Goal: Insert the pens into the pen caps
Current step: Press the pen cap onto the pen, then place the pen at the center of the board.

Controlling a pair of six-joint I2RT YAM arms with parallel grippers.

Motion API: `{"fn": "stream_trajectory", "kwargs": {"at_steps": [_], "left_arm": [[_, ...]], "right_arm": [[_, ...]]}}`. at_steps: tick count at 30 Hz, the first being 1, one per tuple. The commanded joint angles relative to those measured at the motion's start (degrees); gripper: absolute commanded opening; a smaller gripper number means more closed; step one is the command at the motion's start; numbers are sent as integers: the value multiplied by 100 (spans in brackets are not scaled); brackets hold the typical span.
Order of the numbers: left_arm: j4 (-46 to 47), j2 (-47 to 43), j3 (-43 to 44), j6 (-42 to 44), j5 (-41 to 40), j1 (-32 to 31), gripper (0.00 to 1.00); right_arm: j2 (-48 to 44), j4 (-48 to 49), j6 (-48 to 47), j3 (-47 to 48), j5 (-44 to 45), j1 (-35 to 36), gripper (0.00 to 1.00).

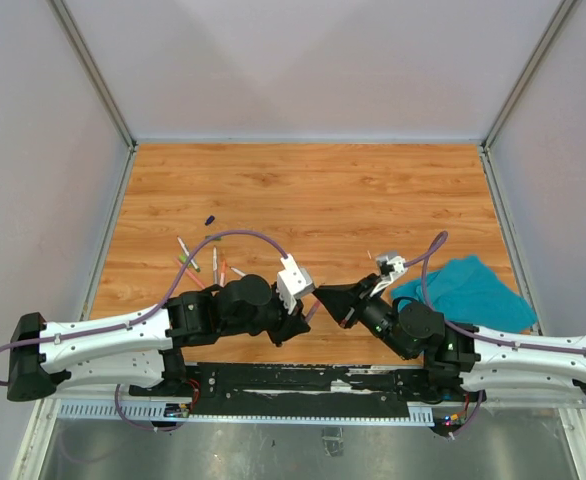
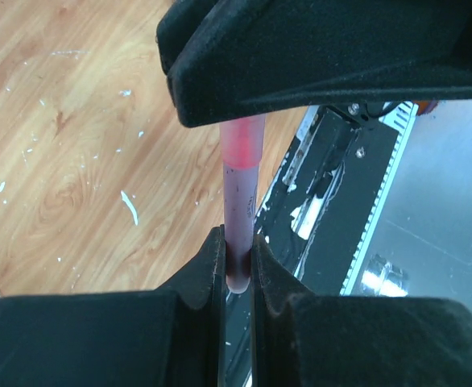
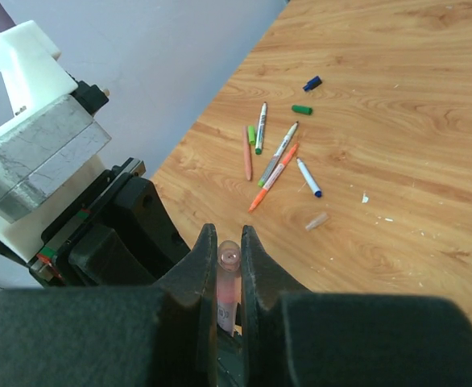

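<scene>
Found left gripper (image 2: 238,242) clenched on slim pink plastic pen (image 2: 242,185) above front table edge; right gripper (image 3: 229,238) clenched on short pink tubular cap (image 3: 229,256), meeting that pen. Beyond, noted loose grey-barrelled pens (image 3: 272,157) on wooden tabletop (image 3: 397,121); farther still, green cap (image 3: 302,110), dark blue cap (image 3: 312,83).

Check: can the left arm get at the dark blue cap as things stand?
Probably not yet: its fingers are shut on a pink pen, whose far end the right fingers grip. The dark blue cap lies uncovered on the table.
</scene>
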Motion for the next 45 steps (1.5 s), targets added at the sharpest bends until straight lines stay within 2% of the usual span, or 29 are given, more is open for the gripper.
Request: {"fn": "stream_trajectory", "kwargs": {"at_steps": [1,9,15,20,29,35,39,43,44,45], "left_arm": [[4761,-374,592,173,-520,106,1],[4734,-683,215,15,-597,102,0],[4667,-739,195,39,-620,106,0],[4502,-708,257,116,-616,100,0],[3963,-733,-53,120,-619,106,0],[3569,-863,-379,-29,-651,104,0],[3476,-1156,-718,-205,-661,103,0],[3445,-1352,-817,-111,-160,102,1],[3479,-1371,-826,-61,22,100,0],[3500,-1380,-817,-19,248,105,0]], "right_arm": [[-111,-928,212,-883,-1620,470,1],[-1007,-516,13,-926,-1924,347,1],[-882,-13,81,-1012,-2360,339,0],[-697,-553,-129,-797,-2041,342,1],[-765,-1543,-1687,468,-979,338,26],[-925,-1839,-2371,1151,-829,342,37],[-1325,-1980,-2394,1087,-755,341,40],[-1621,-2349,-2396,955,-282,336,50],[-1662,-2420,-2396,911,-167,336,59],[-1713,-2469,-2396,864,-97,336,63]]}}
